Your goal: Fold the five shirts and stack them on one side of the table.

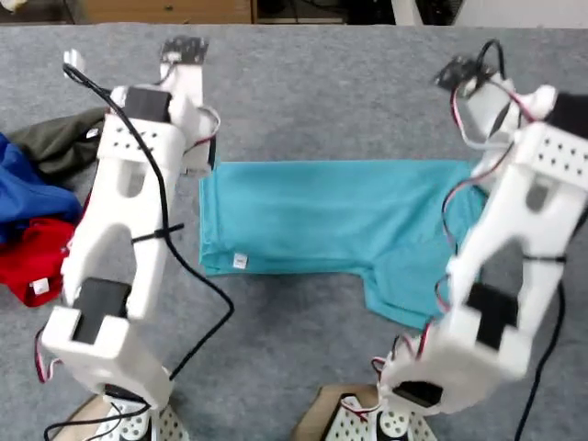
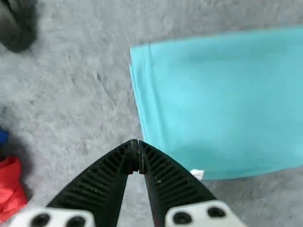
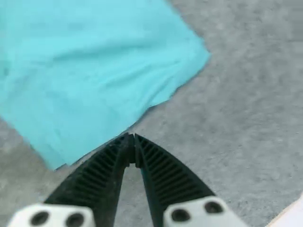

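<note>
1. Two arms are standing over the grey bench. The left arm is stretching from its base at the near edge toward the far side. The right arm is doing the same on the other side.
2. The left fingers are pressing together at the tips and gripping nothing. They are hanging above bare bench just beside the teal shirt, near the corner with its white label.
3. The right fingers are also pressing shut and holding nothing. They are hovering at the edge of the teal shirt, next to one of its corners.
4. In the high view the teal shirt is lying flat between the two arms as a long folded band. One flap is sticking out toward the near edge, and the right arm is covering the shirt's right end.
5. A blue shirt, a red shirt and a dark shirt are lying bunched together at the left side of the bench. The frame edge is cutting off the blue and red ones, and the left arm is hiding part of the dark one.
</note>
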Available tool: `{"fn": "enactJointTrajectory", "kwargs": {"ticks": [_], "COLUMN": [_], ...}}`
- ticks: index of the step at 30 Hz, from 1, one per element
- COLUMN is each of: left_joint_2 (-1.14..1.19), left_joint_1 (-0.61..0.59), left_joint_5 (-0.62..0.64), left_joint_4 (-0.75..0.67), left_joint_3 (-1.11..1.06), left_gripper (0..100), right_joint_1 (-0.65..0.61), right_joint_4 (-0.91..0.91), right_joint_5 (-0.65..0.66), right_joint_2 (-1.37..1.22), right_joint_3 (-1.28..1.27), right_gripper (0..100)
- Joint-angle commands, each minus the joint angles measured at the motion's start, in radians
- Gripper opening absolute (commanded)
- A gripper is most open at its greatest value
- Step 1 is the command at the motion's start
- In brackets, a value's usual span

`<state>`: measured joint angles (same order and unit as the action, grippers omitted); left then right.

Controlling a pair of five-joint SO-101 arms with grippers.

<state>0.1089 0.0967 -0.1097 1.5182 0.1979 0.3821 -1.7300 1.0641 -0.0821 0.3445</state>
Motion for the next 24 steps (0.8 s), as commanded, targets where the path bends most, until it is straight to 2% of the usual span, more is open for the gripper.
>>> {"fn": "enactJointTrajectory", "kwargs": {"ticks": [1,6,12,18,24], "left_joint_2": [-0.145,-0.294,-0.351,-0.351,-0.351], "left_joint_1": [-0.009,-0.009,-0.011,-0.011,-0.011], "left_joint_5": [-0.018,-0.018,-0.018,-0.018,-0.018], "left_joint_4": [-0.069,-0.155,-0.167,-0.167,-0.169], "left_joint_3": [-0.173,-0.370,-0.494,-0.528,-0.523], "left_gripper": [2,2,2,2,2], "right_joint_1": [0.012,0.010,0.012,0.010,0.010], "right_joint_4": [0.127,0.287,0.313,0.362,0.568], "right_joint_5": [0.075,0.127,0.250,0.322,0.348], "right_joint_2": [0.285,0.585,0.817,0.895,0.892], "right_joint_3": [-0.381,-0.828,-1.167,-1.348,-1.514], "right_gripper": [1.5,12.2,13.3,15.6,19.1]}}
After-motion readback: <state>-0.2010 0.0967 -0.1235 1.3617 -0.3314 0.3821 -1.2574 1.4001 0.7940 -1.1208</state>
